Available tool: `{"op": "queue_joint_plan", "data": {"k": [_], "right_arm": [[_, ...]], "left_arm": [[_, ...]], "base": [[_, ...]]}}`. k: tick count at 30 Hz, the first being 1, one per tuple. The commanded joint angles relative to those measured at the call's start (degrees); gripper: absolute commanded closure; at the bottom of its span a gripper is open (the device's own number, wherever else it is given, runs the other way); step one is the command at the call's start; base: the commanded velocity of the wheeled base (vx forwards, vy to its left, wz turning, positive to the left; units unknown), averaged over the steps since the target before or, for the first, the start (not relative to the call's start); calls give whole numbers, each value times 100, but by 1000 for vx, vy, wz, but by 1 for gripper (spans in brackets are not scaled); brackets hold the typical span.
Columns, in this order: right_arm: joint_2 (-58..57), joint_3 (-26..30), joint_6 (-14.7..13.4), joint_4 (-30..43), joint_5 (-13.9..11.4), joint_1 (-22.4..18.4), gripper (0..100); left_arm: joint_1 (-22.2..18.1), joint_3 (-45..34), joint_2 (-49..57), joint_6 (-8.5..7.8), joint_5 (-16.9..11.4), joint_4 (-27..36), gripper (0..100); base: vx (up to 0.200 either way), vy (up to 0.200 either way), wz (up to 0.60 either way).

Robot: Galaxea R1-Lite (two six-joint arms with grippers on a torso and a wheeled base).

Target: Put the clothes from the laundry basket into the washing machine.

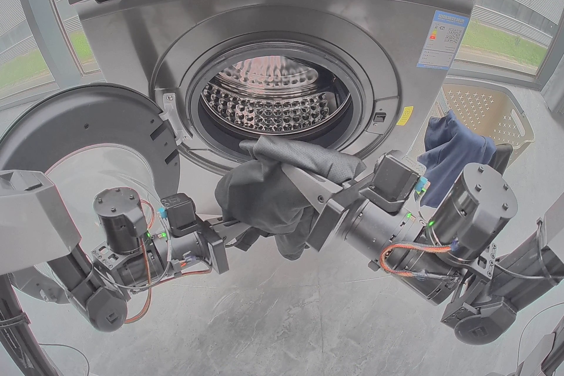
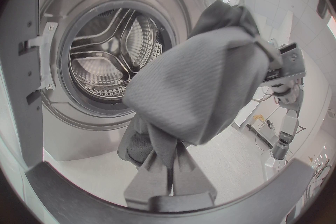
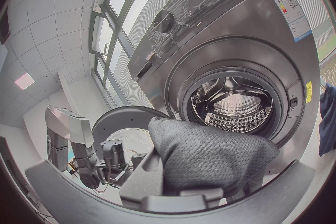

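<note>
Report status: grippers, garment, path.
Left gripper shut on grey garment; right gripper buried in it, grip unclear. Garment hangs before open drum. Nothing blocking.

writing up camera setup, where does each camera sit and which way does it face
Head view: on the robot's head, looking forward and down at the washing machine and open drum; left gripper and right gripper both hold the grey garment.
Left wrist view: on the left wrist, facing the drum past its own fingers; right gripper beyond.
Right wrist view: on the right wrist, facing the drum over the garment; left arm beyond.
All three share drum and garment.
</note>
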State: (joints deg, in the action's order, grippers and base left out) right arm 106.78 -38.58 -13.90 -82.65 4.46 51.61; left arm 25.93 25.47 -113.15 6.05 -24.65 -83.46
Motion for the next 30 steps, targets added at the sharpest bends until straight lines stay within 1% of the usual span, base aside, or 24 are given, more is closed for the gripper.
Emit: {"op": "queue_joint_plan", "data": {"k": [1, 2, 4, 6, 7, 9, 10, 12, 16, 20, 24, 25, 28, 30], "right_arm": [[221, 53, -8, -23, -42, -161, 100], [291, 70, -34, -49, -130, -231, 100], [423, 105, -43, -172, -235, -328, 100], [581, 114, -34, -366, -297, -415, 100], [678, 114, -25, -471, -323, -451, 100], [827, 132, -17, -585, -358, -477, 100], [871, 158, -17, -594, -358, -477, 100], [906, 184, -25, -594, -358, -486, 100], [959, 193, -43, -594, -349, -477, 100], [977, 193, -43, -594, -349, -468, 100], [1038, 202, -43, -594, -306, -468, 100], [1029, 220, -43, -594, -306, -459, 0], [985, 387, -52, -594, -297, -459, 0], [968, 703, -17, -594, -297, -477, 0]], "left_arm": [[105, -657, 127, -33, 48, -522, 100], [105, -824, 259, -86, 57, -558, 100], [114, -965, 487, -95, 57, -540, 100], [114, -1070, 716, -86, 48, -549, 100], [123, -1070, 839, -51, 57, -540, 100], [184, -1079, 1006, -86, 57, -540, 100], [246, -1079, 1094, -51, 57, -540, 100], [378, -1114, 1243, -42, 22, -540, 100], [448, -1202, 1445, -60, 13, -540, 100], [536, -1176, 1568, -25, 22, -540, 100], [536, -1176, 1524, -69, 39, -540, 100], [527, -1158, 1507, -51, 48, -540, 100], [466, -1052, 1498, -16, 74, -540, 100], [430, -912, 1480, 19, 109, -531, 100]], "base": [[0, 0, 0], [0, 0, 0], [0, 0, 0], [0, 0, 0], [0, 0, 0], [0, 0, 0], [0, 0, 0], [0, 0, 0], [0, 0, 0], [0, 0, 0], [0, 0, 0], [0, 0, 0], [0, 0, 0], [0, 0, 0]]}}
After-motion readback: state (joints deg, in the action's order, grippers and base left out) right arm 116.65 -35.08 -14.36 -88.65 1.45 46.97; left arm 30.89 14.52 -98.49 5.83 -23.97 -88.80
